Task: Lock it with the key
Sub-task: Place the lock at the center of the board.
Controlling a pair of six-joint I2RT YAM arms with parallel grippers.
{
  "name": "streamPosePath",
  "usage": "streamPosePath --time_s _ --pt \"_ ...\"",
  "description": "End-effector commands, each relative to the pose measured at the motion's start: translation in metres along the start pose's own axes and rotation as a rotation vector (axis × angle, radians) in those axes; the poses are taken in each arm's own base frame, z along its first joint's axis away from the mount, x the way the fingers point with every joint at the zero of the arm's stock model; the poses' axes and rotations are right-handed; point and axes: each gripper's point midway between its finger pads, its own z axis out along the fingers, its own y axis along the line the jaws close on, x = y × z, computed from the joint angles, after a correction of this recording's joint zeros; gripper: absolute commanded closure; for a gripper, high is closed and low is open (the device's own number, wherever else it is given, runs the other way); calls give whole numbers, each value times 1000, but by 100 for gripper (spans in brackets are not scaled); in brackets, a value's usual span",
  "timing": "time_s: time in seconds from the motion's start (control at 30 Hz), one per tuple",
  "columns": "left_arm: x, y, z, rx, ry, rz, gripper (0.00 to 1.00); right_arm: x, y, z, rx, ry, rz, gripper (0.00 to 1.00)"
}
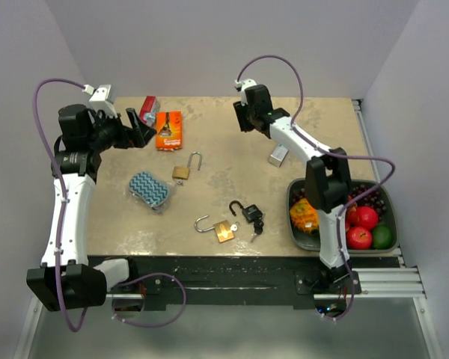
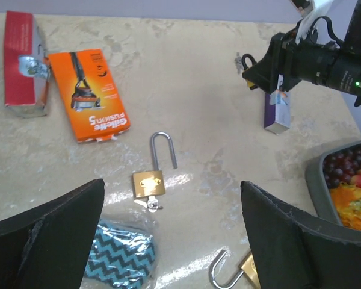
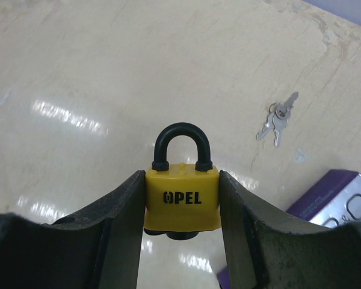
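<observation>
Two fingers of the right pincer [image 3: 182,180] clamp a yellow padlock [image 3: 182,195], locked shut, keys [image 3: 278,120] lying on the table [image 3: 78,60] beyond. Left pincer [image 2: 171,183] gapes wide, apart from an open brass padlock [image 2: 148,183], key [image 2: 149,205] at its base.

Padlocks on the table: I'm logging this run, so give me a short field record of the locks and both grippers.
right gripper: shut on yellow padlock, shackle closed
left gripper: open, holding nothing
loose keys: lying beyond the yellow padlock
far brass padlock: shackle open, key at its base
near brass padlock: shackle open
black padlock: shackle open, keys beside it
</observation>
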Motion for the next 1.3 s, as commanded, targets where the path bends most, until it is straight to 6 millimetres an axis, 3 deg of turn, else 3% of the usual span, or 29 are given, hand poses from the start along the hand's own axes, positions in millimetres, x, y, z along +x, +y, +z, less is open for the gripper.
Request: streamPosePath --time_s 0.0,0.07,0.3,0.6,0.93,1.17,1.27 --pt "-4 12 -15 -107 12 43 1 -62 -27 18 143 -181 204 100" --pt "4 14 -15 -119 43 20 1 -56 -32 36 168 -172 217 100" --pt "19 11 -14 -92 63 -14 1 -29 -45 71 200 -140 278 100" --pt "25 6 -13 -58 64 -8 1 -17 -58 95 217 -159 302 100" --pt "29 7 -13 -60 75 -14 1 -10 -55 116 197 -184 354 99" --pt "33 11 -12 -66 89 -9 1 2 -58 127 215 -172 366 84" --pt "34 12 -11 -68 93 -5 1 3 -60 128 212 -170 369 59"
